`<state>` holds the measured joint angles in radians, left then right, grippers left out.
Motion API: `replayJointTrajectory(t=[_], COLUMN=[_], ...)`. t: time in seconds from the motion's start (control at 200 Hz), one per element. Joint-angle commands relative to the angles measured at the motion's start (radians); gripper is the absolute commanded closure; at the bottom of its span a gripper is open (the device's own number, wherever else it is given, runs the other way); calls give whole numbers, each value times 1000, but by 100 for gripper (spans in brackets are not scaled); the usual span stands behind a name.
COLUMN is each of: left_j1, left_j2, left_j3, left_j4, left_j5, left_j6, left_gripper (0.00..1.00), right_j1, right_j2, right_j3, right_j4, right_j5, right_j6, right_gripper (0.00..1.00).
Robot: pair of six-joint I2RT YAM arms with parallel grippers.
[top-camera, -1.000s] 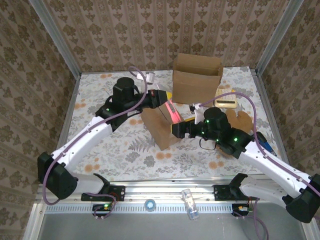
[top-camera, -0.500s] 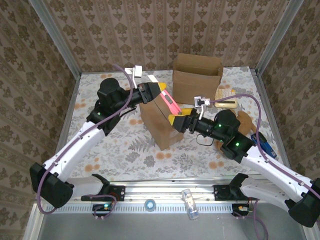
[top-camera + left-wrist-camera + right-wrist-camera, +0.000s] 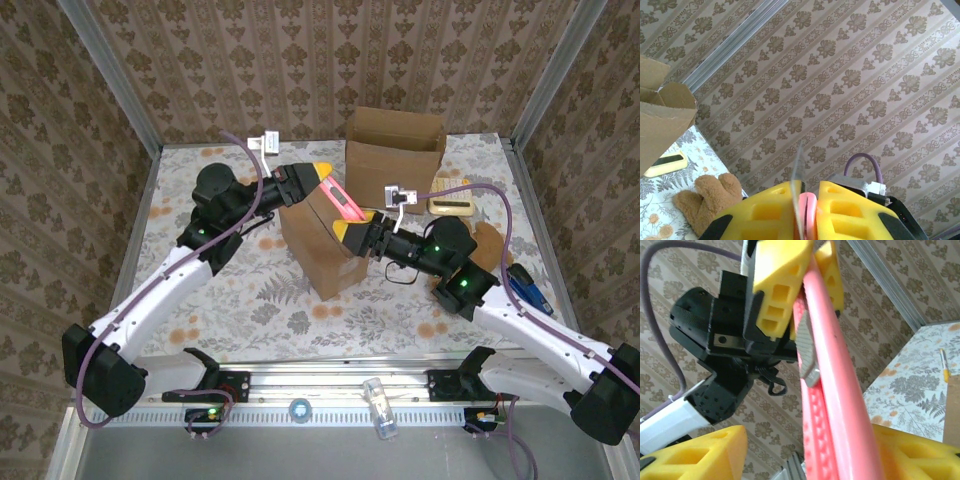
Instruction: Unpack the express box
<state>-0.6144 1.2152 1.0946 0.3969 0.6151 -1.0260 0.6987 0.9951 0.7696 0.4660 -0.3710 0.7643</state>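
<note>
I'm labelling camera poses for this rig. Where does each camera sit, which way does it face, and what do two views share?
Top external: above and behind the bases, looking down at the table; both arms show, the left gripper and right gripper together by the small box.
Left wrist: on the left arm, tilted up at the wallpapered wall; its yellow fingers clamp the pink knife.
Right wrist: on the right arm, facing the left gripper; its open fingers flank the knife.
Shared: both wrist views see the knife.
</note>
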Motion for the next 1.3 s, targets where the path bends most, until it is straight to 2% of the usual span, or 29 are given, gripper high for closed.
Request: replayJointTrajectory(t=[0.0,0.255,0.375,0.925,1.115,1.295], left_j1=[4,3,1,-14,-16,-16], left_j2=[-11,7,19,24,21,21], left_j3=[-15,-26,-26,-62,-65,-73], left_j4=[68,113,129,143,149,167], left_j5=[21,21,57,61,49,38], left_j6=[-28,-59,-72,-76,-77,-83], left_gripper=[100,100,100,100,100,100], right_j1=[-2,-2,-4,-20,-25,-27], right_j2=[-3,9,13,11,20,40], right_j3=[35,44,52,68,60,57], right_j4=[66,81,85,100,154,203], right_j5=[-3,-6,-7,16,29,28], right_j6=[9,10,7,4,32,62], right_gripper=[41,51,54,60,61,66])
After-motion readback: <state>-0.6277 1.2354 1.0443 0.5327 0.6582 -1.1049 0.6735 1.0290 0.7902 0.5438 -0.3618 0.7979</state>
